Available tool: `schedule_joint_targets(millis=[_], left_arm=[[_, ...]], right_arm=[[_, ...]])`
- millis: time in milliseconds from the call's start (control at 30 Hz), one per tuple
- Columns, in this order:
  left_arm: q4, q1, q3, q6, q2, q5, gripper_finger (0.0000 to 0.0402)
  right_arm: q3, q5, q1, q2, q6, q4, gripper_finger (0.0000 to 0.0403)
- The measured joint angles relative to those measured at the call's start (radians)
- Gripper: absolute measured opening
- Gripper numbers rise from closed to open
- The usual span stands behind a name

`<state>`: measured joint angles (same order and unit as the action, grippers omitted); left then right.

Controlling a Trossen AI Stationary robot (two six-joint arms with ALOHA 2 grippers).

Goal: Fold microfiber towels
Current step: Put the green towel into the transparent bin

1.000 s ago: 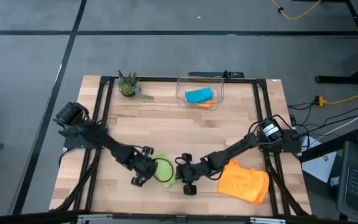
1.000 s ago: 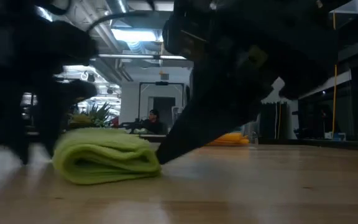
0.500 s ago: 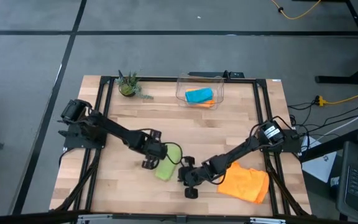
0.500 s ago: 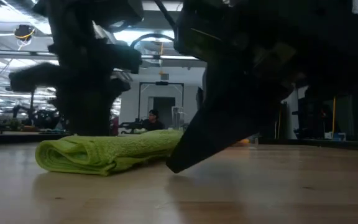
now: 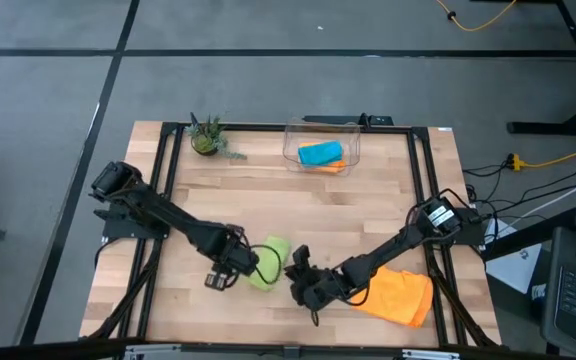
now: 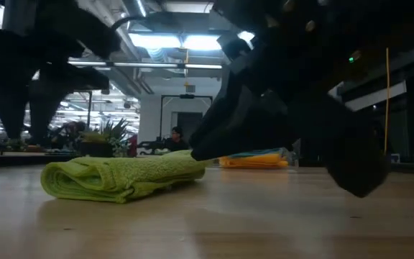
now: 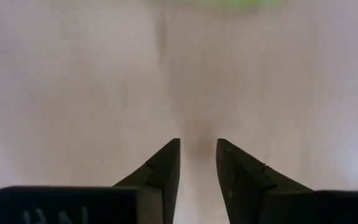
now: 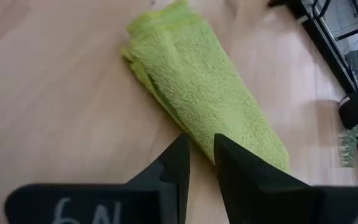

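Note:
A lime green towel (image 5: 270,263) lies folded into a long strip on the table near its front edge, also seen in the low view (image 6: 113,176) and the right wrist view (image 8: 197,74). My right gripper (image 8: 199,142) slants down at its long edge, fingers a narrow gap apart (image 5: 294,268). My left gripper (image 7: 197,146) hangs above bare wood just left of the towel (image 5: 221,278), pointing down, narrowly open and holding nothing. An orange towel (image 5: 398,295) lies crumpled at the near right. A teal towel (image 5: 320,152) and another orange towel (image 5: 332,167) lie in the clear bin. My right gripper's fingertips (image 8: 182,144) rest against the green towel's long folded edge (image 8: 169,115), coming slantwise down from the table's right side. Whether any cloth sits in the narrow gap between them, I cannot tell. The towel lies flat on the table.
The clear plastic bin (image 5: 293,135) stands at the far middle of the table. A small potted plant (image 5: 206,138) is at the far left. A black frame (image 5: 158,200) runs along the table's sides. A person sits in the room beyond (image 6: 177,138).
The green towel has gone from a bunched roll to a longer, flatter strip and turned slantwise. My left gripper went to its far end, then came away toward the near left and rose clear. My right gripper has rolled about its own axis beside the towel.

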<state>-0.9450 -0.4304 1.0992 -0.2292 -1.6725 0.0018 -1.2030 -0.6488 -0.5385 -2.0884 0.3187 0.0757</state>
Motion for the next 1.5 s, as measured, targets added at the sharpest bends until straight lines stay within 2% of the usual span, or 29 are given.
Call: schedule_joint_targets(millis=[167,267,333,400,500,600,733,867,1000,1300,1500], left_arm=[[-0.207,0.021,0.0,-0.086,0.101,0.0,0.0071],[-0.187,0.015,-0.014,-0.102,0.2,-0.048,0.0056],[-0.084,0.004,-0.069,-0.104,0.281,-0.121,0.0049],[0.087,0.001,-0.155,-0.104,0.361,-0.172,0.0044],[0.322,0.017,-0.29,-0.115,0.447,-0.178,0.0042],[0.528,0.034,-0.397,-0.179,0.47,-0.169,0.0041],[0.768,0.051,-0.507,-0.269,0.443,-0.165,0.0041],[0.856,0.066,-0.557,-0.354,0.398,-0.207,0.0041],[0.89,0.071,-0.562,-0.406,0.333,-0.211,0.0041],[1.042,0.072,-0.56,-0.434,0.176,-0.195,0.0041],[1.13,0.073,-0.56,-0.468,0.125,-0.141,0.0041]], right_arm=[[0.0,-0.028,0.027,0.0,0.005,0.0,0.0076],[-0.002,0.007,0.051,0.0,-0.04,-0.001,0.0077],[-0.023,0.025,0.071,0.0,-0.137,-0.028,0.0082],[-0.066,0.039,0.086,0.0,-0.184,-0.082,0.0098],[-0.141,0.041,0.092,0.0,-0.147,-0.179,0.0142],[-0.205,0.089,0.088,0.0,-0.091,-0.227,0.0197],[-0.22,0.233,0.089,0.0,-0.007,-0.28,0.0262],[-0.179,0.266,0.095,0.0,0.078,-0.286,0.029],[-0.143,0.213,0.1,0.0,0.095,-0.255,0.0288],[-0.142,0.182,0.108,-0.07,0.347,-0.173,0.028],[-0.142,0.146,0.112,-0.085,0.369,-0.132,0.028]])
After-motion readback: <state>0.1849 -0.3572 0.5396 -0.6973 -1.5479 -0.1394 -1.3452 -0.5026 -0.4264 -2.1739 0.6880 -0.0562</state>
